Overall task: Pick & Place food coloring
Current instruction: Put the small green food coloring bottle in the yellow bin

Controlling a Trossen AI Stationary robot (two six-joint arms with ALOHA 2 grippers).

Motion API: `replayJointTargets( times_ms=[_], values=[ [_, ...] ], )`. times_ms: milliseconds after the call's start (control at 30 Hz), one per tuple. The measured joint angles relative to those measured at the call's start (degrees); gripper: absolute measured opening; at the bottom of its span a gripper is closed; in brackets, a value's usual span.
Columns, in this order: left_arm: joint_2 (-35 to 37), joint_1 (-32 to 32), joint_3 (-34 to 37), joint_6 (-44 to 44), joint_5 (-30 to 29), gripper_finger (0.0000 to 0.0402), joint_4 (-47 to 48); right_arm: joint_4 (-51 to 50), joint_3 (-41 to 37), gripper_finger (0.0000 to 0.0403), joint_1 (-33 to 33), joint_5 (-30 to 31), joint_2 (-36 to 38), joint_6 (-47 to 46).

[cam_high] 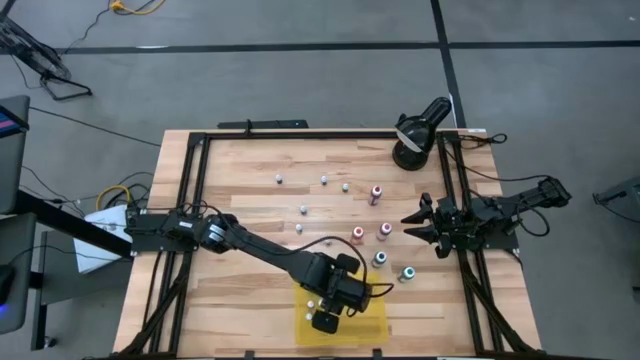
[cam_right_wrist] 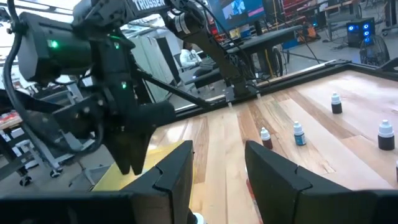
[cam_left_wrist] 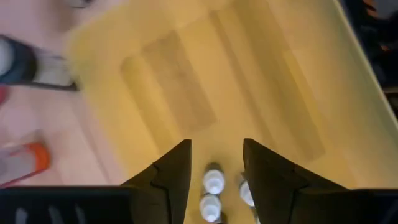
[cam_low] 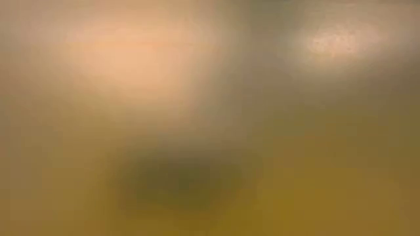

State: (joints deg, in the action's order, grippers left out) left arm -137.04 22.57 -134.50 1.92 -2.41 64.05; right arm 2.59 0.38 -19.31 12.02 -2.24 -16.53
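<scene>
A yellow tray (cam_high: 365,325) lies at the table's near edge, middle. My left gripper (cam_high: 325,320) hangs over it, open, pointing down. In the left wrist view its fingers (cam_left_wrist: 214,171) stand apart over the tray (cam_left_wrist: 249,81). Small white-capped food coloring bottles (cam_left_wrist: 213,180) stand on the tray between and beside the fingers, touching neither. Several more food coloring bottles (cam_high: 358,234) stand upright on the wooden table. My right gripper (cam_high: 420,225) is open and empty near the table's right side, level, pointing left.
Loose bottles are spread over the table's middle (cam_high: 304,210) and right (cam_high: 407,273). A black lamp-like stand (cam_high: 415,135) is at the far right corner. Black rails (cam_high: 200,200) run along the table's sides. The low view shows only a yellow blur.
</scene>
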Motion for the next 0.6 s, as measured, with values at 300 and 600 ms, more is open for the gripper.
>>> replayJointTargets(
  times_ms=[300,600],
  values=[
    [2.9,-1.9,0.0,-2.3,-7.5,0.0136,4.8,0.0,0.0,0.0139,0.0,0.0,0.0,0.0],
    [15.9,-6.1,19.0,1.9,-12.9,0.0136,-3.5,0.0,0.0,0.0137,0.0,0.0,0.0,0.0]
  ],
)
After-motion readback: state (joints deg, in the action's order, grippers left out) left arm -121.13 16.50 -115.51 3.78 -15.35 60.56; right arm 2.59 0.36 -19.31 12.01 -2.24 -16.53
